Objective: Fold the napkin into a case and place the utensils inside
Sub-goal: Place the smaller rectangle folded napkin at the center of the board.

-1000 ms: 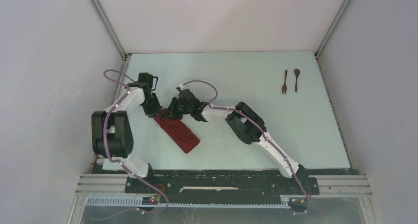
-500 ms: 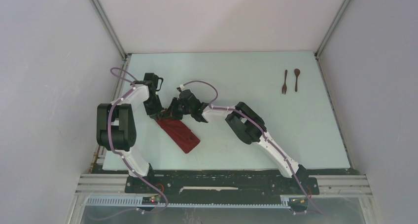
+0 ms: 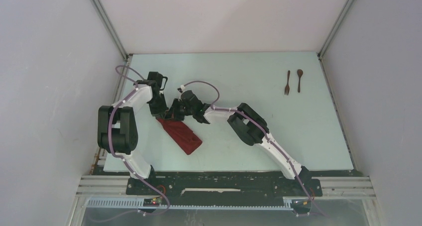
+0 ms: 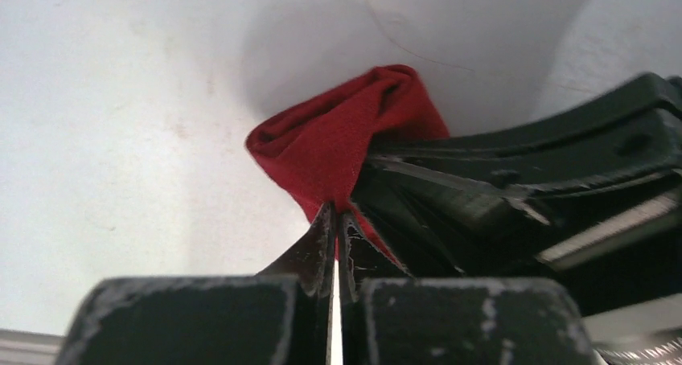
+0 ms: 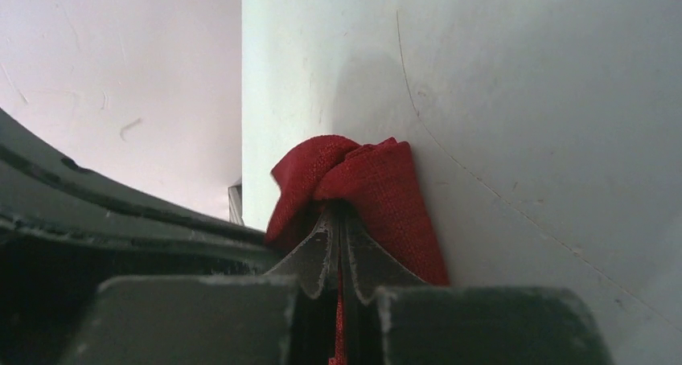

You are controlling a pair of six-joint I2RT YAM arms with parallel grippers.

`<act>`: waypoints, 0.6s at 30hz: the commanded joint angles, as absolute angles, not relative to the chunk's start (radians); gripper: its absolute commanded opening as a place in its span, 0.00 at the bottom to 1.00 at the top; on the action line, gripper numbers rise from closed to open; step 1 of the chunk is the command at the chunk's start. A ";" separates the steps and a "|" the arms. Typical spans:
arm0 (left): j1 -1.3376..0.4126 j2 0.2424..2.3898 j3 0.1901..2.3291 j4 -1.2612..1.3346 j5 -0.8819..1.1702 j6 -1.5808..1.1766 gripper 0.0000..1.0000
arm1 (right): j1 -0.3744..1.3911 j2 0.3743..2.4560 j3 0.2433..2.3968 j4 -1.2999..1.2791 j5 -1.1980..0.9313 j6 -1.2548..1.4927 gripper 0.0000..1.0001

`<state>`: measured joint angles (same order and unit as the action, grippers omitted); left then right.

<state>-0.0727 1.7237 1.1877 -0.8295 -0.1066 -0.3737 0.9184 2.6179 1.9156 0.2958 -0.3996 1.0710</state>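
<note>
- Left gripper (image 4: 335,216) has just pressed together, pinching the folded napkin (image 3: 183,135) at its ten-o'clock end.
- Right gripper (image 5: 338,220), just beside it, pinches the same end, so lifting or opening can likely begin.
- Fork (image 3: 287,84) and spoon (image 3: 299,80) lie at two o'clock, not yet inside.

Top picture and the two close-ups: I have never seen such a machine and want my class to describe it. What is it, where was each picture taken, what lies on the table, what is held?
These are two robot arms bolted at the near edge of a pale table. The wide picture comes from a fixed camera above and behind them; each close-up comes from a camera on one wrist. A dark red napkin, folded into a narrow strip, lies on the left. The left end effector and the right end effector are both shut on its far end, pinching the cloth. A small wooden fork and spoon lie side by side at the far right, untouched.
</note>
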 commanded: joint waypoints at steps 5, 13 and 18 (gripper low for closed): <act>-0.074 1.769 1.215 -0.813 0.078 -0.388 0.00 | 0.965 2.599 1.854 0.265 -0.426 1.021 0.02; 0.040 1.778 1.146 -0.753 0.160 -0.407 0.17 | 0.951 2.577 1.809 0.302 -0.429 1.036 0.08; 0.040 1.726 1.152 -0.741 0.206 -0.404 0.27 | 0.952 2.583 1.817 0.302 -0.434 1.037 0.09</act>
<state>0.0479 1.7889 1.1572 -0.8257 0.1131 -0.3916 0.9199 2.6007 1.8442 0.3901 -0.3943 1.0573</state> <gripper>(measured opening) 0.239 0.082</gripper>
